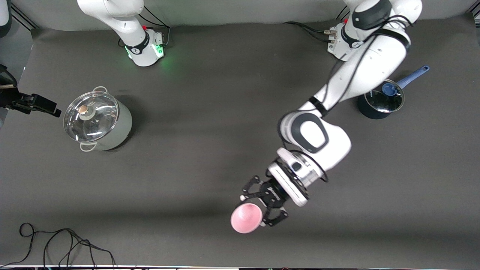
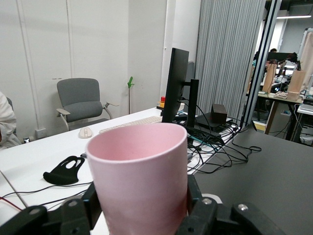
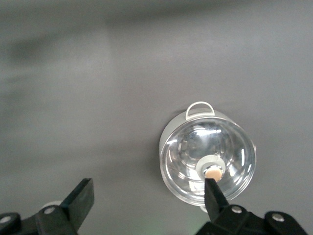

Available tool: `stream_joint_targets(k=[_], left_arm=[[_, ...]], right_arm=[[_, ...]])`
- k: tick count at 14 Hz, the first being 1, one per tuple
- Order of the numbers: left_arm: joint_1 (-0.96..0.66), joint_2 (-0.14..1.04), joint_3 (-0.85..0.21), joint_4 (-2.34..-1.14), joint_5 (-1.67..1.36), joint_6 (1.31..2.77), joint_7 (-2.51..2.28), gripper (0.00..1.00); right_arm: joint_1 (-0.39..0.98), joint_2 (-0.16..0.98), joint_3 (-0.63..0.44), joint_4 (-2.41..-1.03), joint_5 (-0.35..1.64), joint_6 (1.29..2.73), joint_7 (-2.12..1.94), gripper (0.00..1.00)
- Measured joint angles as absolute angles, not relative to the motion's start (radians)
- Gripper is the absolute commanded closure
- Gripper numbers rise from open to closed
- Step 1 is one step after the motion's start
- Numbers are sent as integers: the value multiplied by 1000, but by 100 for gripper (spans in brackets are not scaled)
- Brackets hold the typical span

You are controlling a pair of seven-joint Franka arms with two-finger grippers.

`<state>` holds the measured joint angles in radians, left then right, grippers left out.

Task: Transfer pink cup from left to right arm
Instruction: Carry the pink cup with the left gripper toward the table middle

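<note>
- Left gripper: raised above the table's near middle strip, at the end of the left arm reaching down from its base; fingers pinching the pink cup from both sides.
- Pink cup: held off the table, upright with the open mouth turned toward the front camera; seen in the left wrist view as a plain tapered tumbler seated between the black finger pads.
- Right gripper: hanging high over the table near the steel pot, fingers spread wide with nothing between them; right arm waiting.
- Steel pot: standing toward the right arm's end of the table, covered by a glass lid with a round knob; loop handles at its sides; also seen in the right wrist view.
- Dark saucepan: standing toward the left arm's end, near the left arm's base, with a glass lid carrying a blue knob and a blue handle pointing away from the front camera.
- Black cable: lying in loops on the table at the near edge, toward the right arm's end.
</note>
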<state>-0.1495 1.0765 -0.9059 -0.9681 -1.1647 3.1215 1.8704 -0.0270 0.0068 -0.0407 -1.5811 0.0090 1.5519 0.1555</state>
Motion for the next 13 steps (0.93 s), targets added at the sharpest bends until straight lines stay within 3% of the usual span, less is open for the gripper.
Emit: stream_joint_targets(k=[8,13], left_arm=[[-319,1042,-902,-922,-1163,3306,1845,100],[-404,1041,-895,-918,-1161,3399,1840,100]], right_arm=[[-18,5,-26,-1550,70,1551,678,0],[75,11,-15,-1504,74,1551,814,0]])
